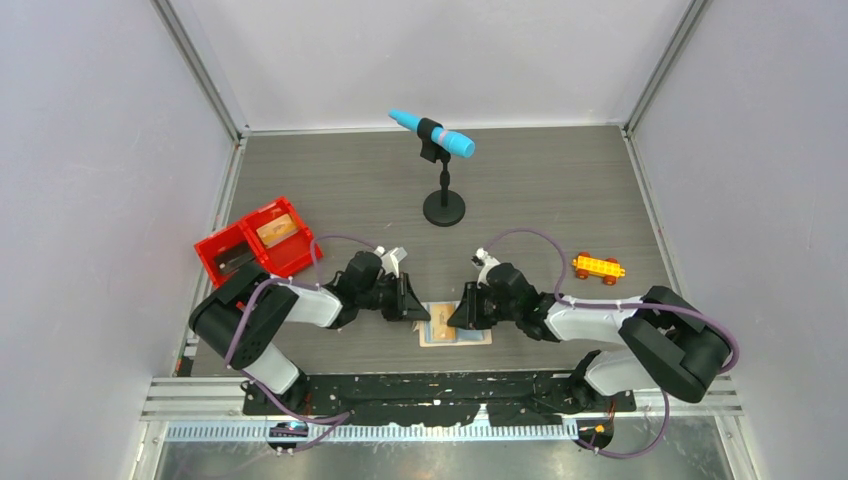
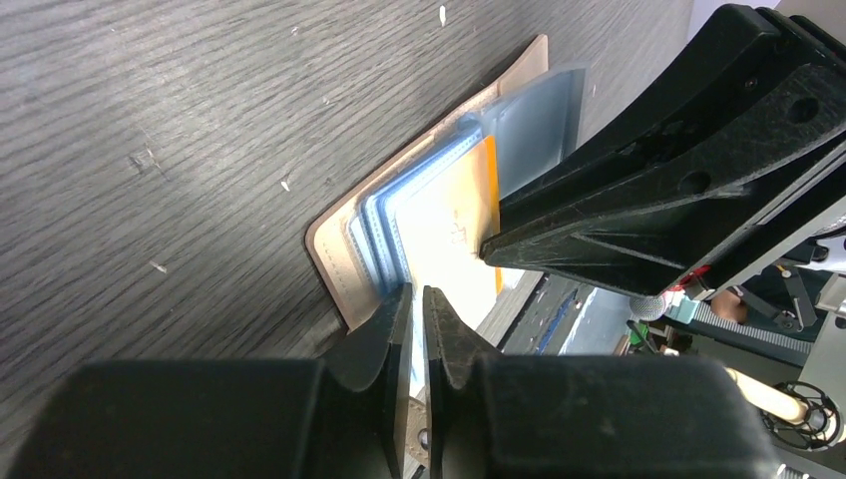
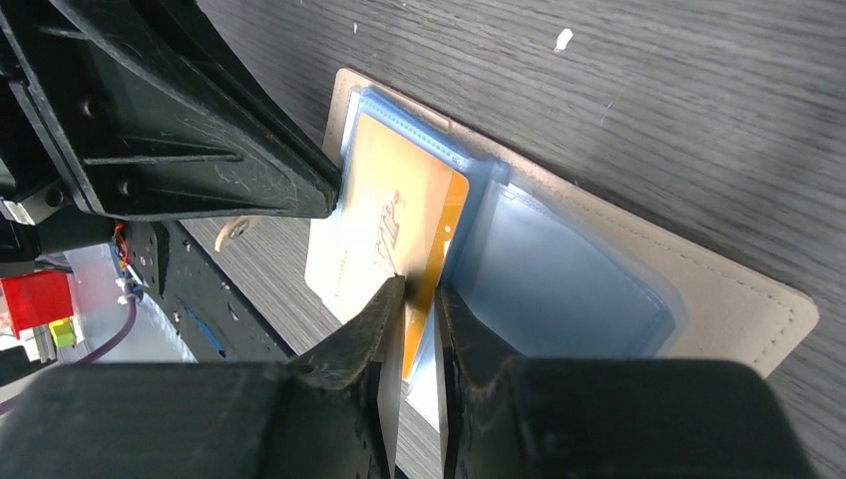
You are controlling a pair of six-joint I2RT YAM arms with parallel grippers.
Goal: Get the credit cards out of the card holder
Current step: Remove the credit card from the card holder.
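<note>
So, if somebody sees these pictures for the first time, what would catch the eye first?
Most striking is the open card holder at the table's near edge, where both hands meet: the right hand pinches a tan-orange card, the left hand grips the plastic sleeves. Behind them stands a bright blue microphone; a red tray lies at the left.

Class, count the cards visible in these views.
3: an orange card in the open holder; a tan card and a dark card, one in each compartment of the red tray. Sleeves may hide more.
</note>
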